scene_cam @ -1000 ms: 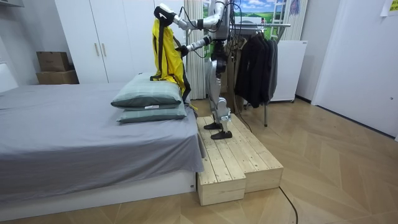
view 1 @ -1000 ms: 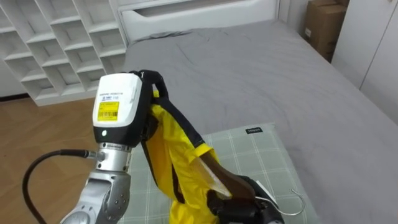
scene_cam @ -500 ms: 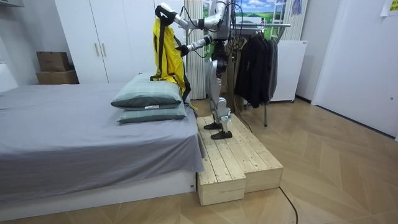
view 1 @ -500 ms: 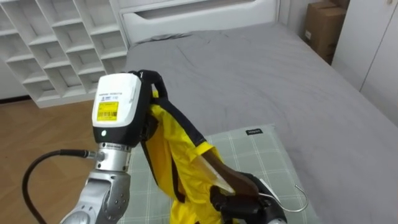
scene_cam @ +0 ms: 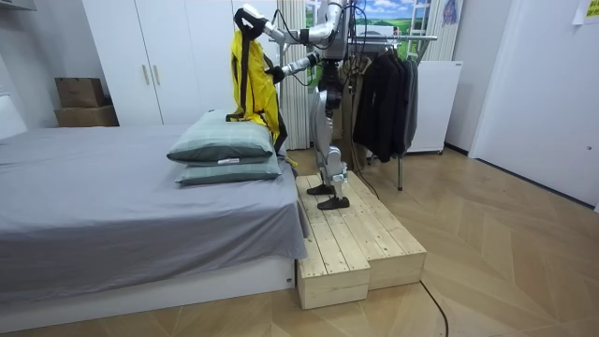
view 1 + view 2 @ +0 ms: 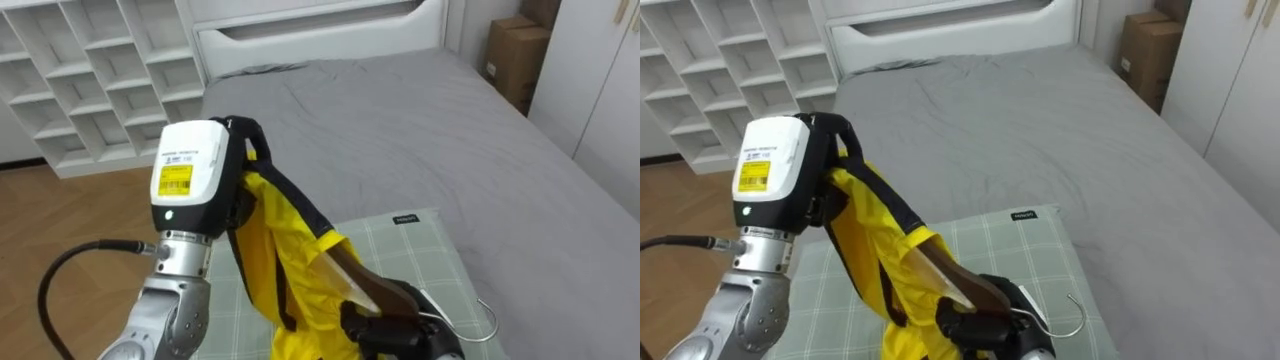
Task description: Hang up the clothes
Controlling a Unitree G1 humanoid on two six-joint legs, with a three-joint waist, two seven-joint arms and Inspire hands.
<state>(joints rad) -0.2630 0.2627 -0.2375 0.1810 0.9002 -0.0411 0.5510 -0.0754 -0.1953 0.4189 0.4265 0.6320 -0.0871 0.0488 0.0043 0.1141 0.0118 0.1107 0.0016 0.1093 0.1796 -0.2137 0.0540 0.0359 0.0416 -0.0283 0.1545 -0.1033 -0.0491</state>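
We hang the yellow garment (image 6: 285, 250) high from our left hand (image 6: 190, 175) at nine o'clock (fingers hidden; we cannot tell their grip), likely so it drapes open while our right hand (image 6: 395, 325), at five o'clock, grips the hanger (image 6: 352, 272) inside it.

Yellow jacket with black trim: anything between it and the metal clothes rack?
Only the robot itself: its left hand holds the yellow jacket toward the grey bed, and the metal clothes rack, hung with dark clothes, stands behind it.
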